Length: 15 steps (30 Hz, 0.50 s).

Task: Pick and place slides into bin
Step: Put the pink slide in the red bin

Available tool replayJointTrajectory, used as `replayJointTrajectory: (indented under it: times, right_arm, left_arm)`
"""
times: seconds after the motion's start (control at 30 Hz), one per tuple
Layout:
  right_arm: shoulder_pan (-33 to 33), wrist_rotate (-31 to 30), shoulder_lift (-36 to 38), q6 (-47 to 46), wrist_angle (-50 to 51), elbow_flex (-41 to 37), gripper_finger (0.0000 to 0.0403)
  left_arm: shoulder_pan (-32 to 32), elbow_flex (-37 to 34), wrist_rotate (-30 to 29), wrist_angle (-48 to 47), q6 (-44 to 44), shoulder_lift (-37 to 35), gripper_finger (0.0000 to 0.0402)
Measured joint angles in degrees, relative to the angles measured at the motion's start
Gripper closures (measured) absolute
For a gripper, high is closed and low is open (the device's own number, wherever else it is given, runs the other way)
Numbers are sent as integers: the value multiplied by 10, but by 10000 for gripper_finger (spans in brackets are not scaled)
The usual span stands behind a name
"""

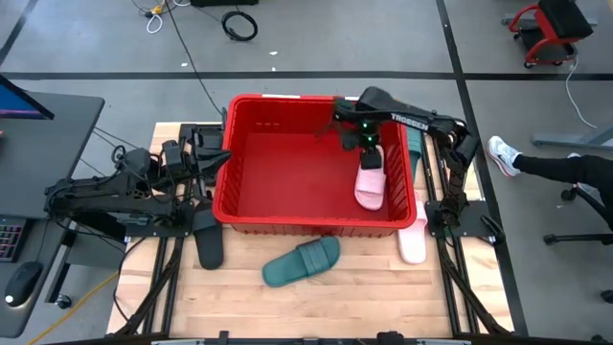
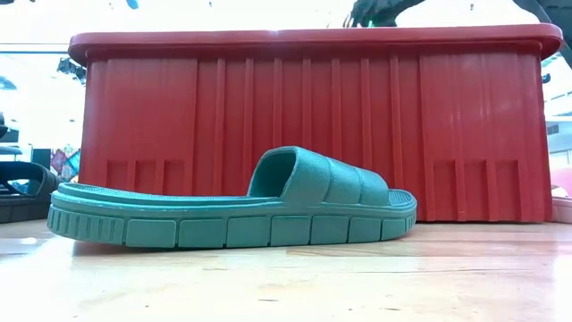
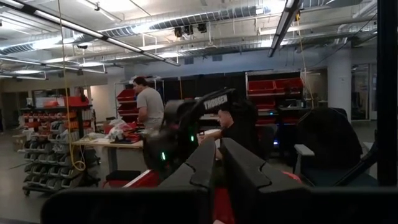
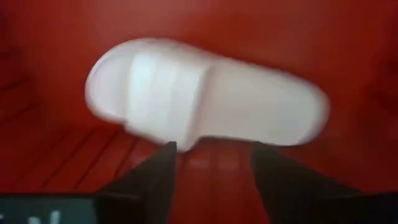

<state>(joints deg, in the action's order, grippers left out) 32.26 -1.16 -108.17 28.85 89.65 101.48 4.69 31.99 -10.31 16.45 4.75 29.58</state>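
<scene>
The red bin (image 1: pixel 251 196) stands mid-table, and it shows in the low view (image 2: pixel 313 125) too. A pale pink slide (image 1: pixel 371 180) lies inside it near the right wall, strap up, blurred in the right wrist view (image 4: pixel 199 93). My right gripper (image 1: pixel 369 144) hangs open over the bin, its fingers (image 4: pixel 158 171) apart just short of the slide's long edge. A teal slide (image 1: pixel 302 261) rests sole-down on the table in front of the bin, also seen in the low view (image 2: pixel 232 210). My left gripper (image 3: pixel 217 162) is shut and waits left of the bin.
A second pink slide (image 1: pixel 414 237) lies by the bin's right front corner. A second teal slide (image 1: pixel 414 149) lies along the bin's right wall, under my right arm. A black slide (image 1: pixel 208 241) lies at the bin's left front. People work in the room behind.
</scene>
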Motion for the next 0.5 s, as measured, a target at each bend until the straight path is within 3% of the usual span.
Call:
replayJointTrajectory:
  times: [0.27, 0.5]
  right_arm:
    - [-37, -9, 111, -50, 2, 72, 148]
    - [-109, -10, 263, -212, 5, 59, 152]
  left_arm:
    - [0, 0, -1, 1, -11, 0, 345]
    - [0, 0, -14, 2, -11, 0, 327]
